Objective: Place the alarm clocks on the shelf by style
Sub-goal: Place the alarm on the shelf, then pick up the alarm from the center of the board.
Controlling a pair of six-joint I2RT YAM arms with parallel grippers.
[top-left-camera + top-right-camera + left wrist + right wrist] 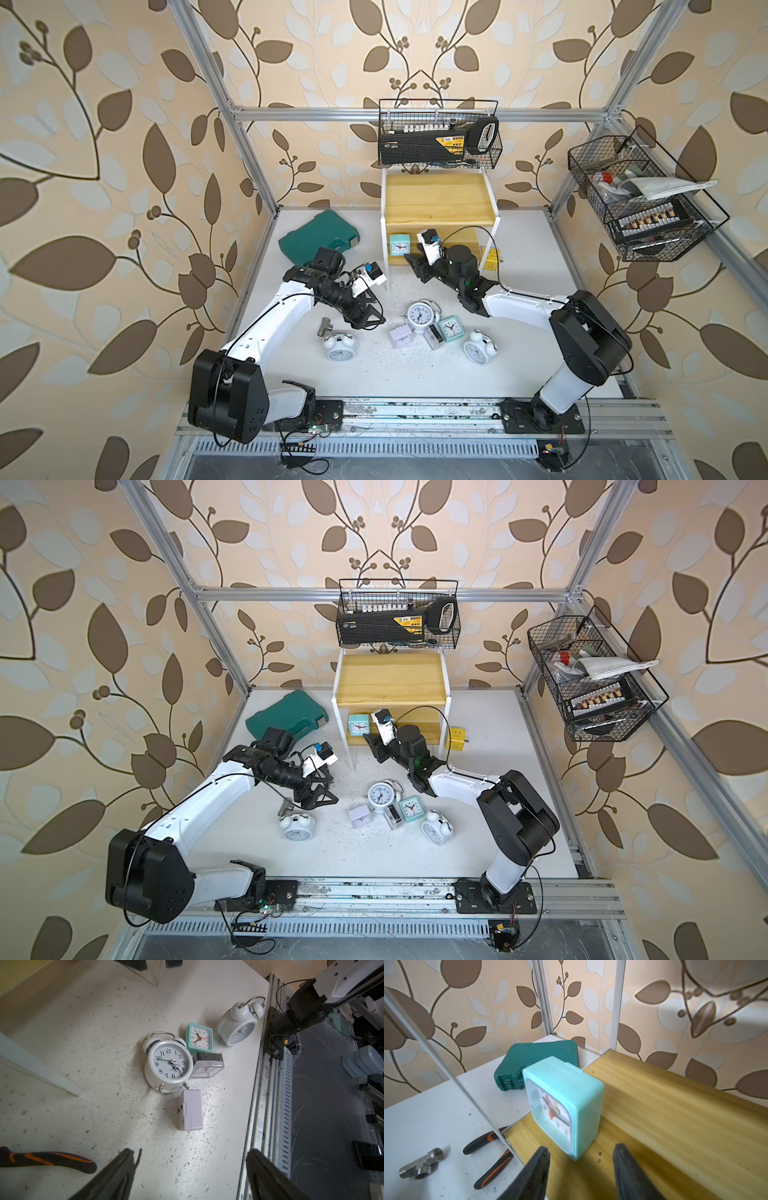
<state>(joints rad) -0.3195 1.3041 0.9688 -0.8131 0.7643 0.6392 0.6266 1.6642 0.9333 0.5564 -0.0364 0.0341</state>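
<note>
Right gripper (581, 1148) stood with jaws apart, empty, just in front of the mint square plastic alarm clock (571, 1101), which was upright on the lower board of the yellow wooden shelf (664, 1115). Left gripper (190, 1150) hung wide apart. Best practice: retreat straight back, without tipping it.

Pliers (47, 1159) cut off @ edge; clear clock (207, 1065) dial illegible.

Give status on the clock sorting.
Done: one mint square clock stands on the shelf, lower board. In hand: nothing; right tool open in front of it, left tool open over the table. Left: three round white clocks, teal clock, lilac clock and clear clock, all on the table.
</note>
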